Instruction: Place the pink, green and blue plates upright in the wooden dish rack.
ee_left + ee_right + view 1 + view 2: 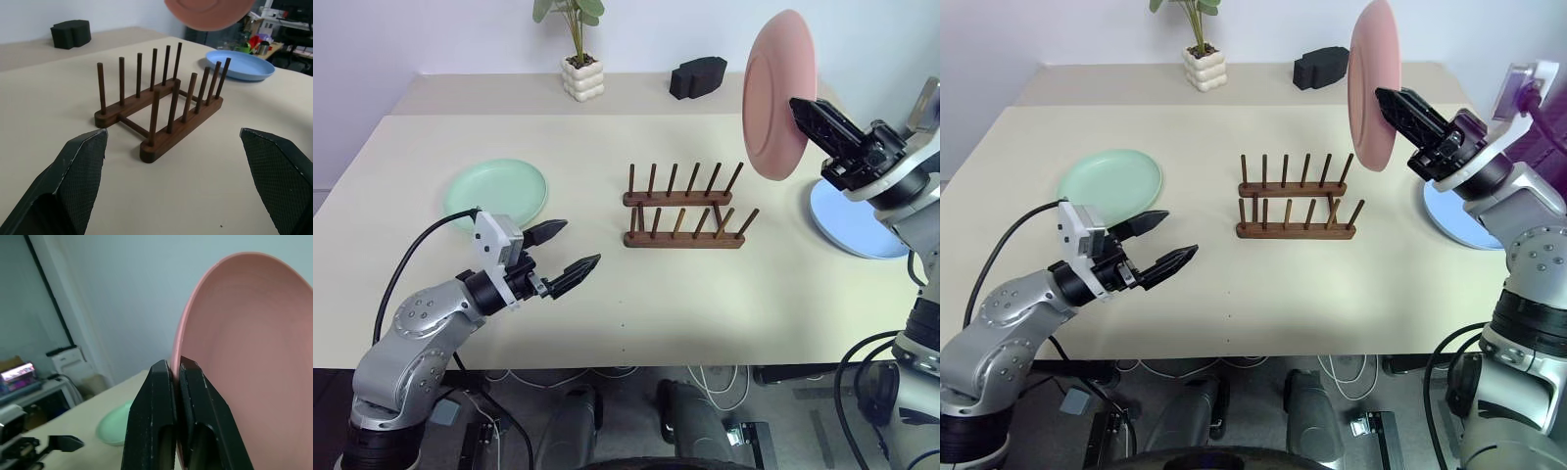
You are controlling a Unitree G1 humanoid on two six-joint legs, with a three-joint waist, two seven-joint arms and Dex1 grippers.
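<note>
Plate number one is in the air: the pink plate [779, 93] is held on edge at the upper right of the head view, pinched at its rim by the right gripper [803, 110], whose two black fingers [168, 426] are clamped tight together on the rim, as seen in the right wrist view. The plate is carried upright, above and to the right of the wooden dish rack [685, 208], well clear of its pegs.

The rack is seen at the centre of the table [607, 294], with every slot empty. The step in hand is judged to be the carrying of the pink plate to the rack. What is called for next: the plate is to be brought left and down, its edge lined up with a gap between two pegs on both rails, then lowered until it is seated and released. A tilt or a miss against a peg top could knock the light rack askew, so a slow descent is advised.

Down at the lower left, the left gripper [562, 251] is held wide open with nothing in it, pointed toward the rack; the rack is framed between its spread fingers in the left wrist view. The green plate [496, 192] is lying flat just behind it at the left of the table. The blue plate [852, 223] is lying flat at the right edge, below the right arm. Two plates are not yet lifted.
</note>
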